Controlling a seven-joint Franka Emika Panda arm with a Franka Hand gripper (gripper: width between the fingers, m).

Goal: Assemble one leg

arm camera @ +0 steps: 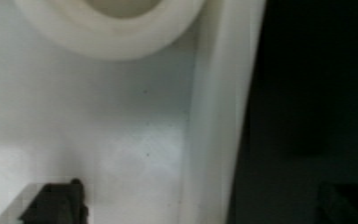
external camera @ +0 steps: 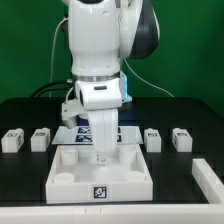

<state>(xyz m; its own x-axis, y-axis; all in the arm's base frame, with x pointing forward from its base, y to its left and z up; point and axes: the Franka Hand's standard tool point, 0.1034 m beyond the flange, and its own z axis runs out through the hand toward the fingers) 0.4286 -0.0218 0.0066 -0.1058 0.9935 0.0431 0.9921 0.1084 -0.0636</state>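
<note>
Legs: four small white blocks lie in a row on the black surface (external camera: pixel 28 178), none of them in the jaws. Seen in the exterior view, they flank the tabletop. Outer left leg (external camera: pixel 12 140) and inner left leg (external camera: pixel 40 137) sit at about 10 o'clock from it. Inner right leg (external camera: pixel 152 138) and outer right leg (external camera: pixel 181 137) sit at about 2 o'clock. Each shows dark tag marks on a face (too small to read). All four are apart from one another and from the tabletop.

Tabletop (external camera: pixel 70 175): a white square tray lying flat at frame centre, with a tag on its 6 o'clock wall. The wrist view shows its pale floor (arm camera: pixel 105 130), one round corner socket (arm camera: pixel 114 25) and the raised rim, with the dark surface (arm camera: pixel 318 100) beyond.

Gripper (external camera: pixel 100 155): pointing straight down, with its tip low over the middle of the tray's back wall. In the wrist view (arm camera: pixel 202 205) the two dark fingertips (arm camera: pixel 51 203) stand wide apart, one over the tray floor and one past the rim. The jaws are spread with the tray's rim between them.

Marker board (external camera: pixel 128 131): flat at 12 o'clock behind the tray, partly hidden by the arm.

Another white part (external camera: pixel 207 178) is cut off by the frame edge at 3 o'clock; I cannot tell what it is.
</note>
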